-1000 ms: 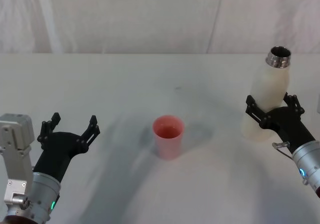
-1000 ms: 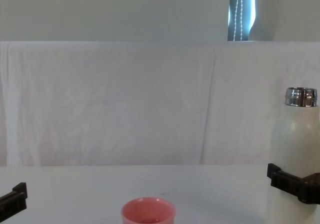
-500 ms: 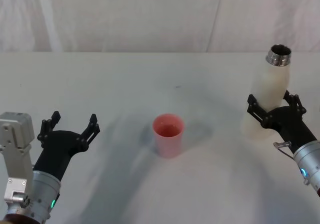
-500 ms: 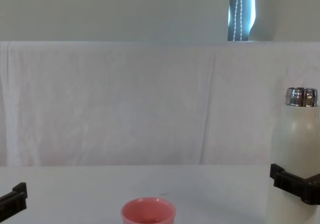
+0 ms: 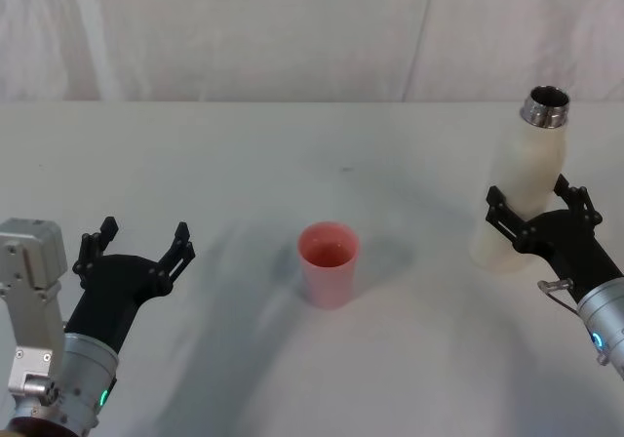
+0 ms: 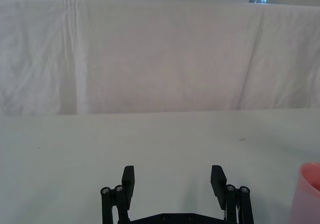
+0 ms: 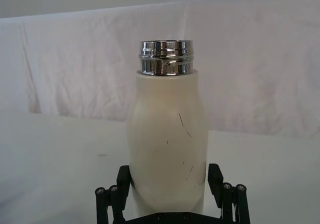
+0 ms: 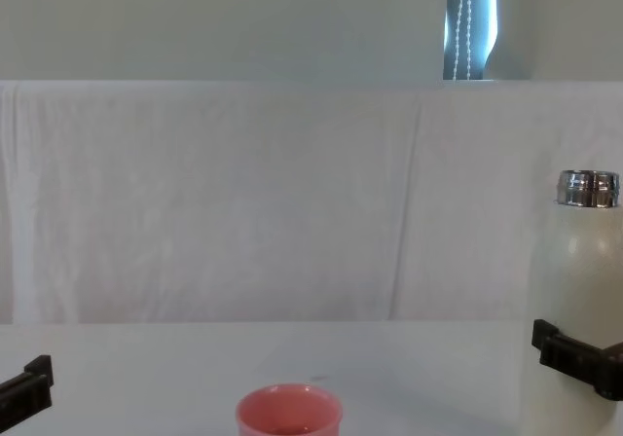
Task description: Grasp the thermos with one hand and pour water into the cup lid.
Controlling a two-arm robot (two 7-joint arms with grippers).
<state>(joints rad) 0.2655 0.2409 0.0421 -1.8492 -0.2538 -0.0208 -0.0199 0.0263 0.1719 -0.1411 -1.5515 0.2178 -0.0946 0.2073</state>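
The cream-white thermos (image 5: pixel 525 169) stands upright on the table at the right, its steel neck uncapped. My right gripper (image 5: pixel 531 198) is open, its black fingers straddling the thermos's lower body (image 7: pixel 167 149) with a slight gap on each side. One of its fingers (image 8: pixel 565 346) shows beside the thermos (image 8: pixel 582 280) in the chest view. The pink cup lid (image 5: pixel 329 261) stands upright at the table's middle, well left of the thermos. My left gripper (image 5: pixel 136 242) hovers open and empty at the near left, with the cup lid (image 6: pixel 310 194) off to its side.
A white cloth hangs as a backdrop (image 8: pixel 243 202) behind the table. Bare table lies between the cup lid and the thermos, and between the cup lid and the left gripper.
My right gripper has slid a little to the right and back along the thermos. The thermos, the cup lid and the left gripper stay where they were.
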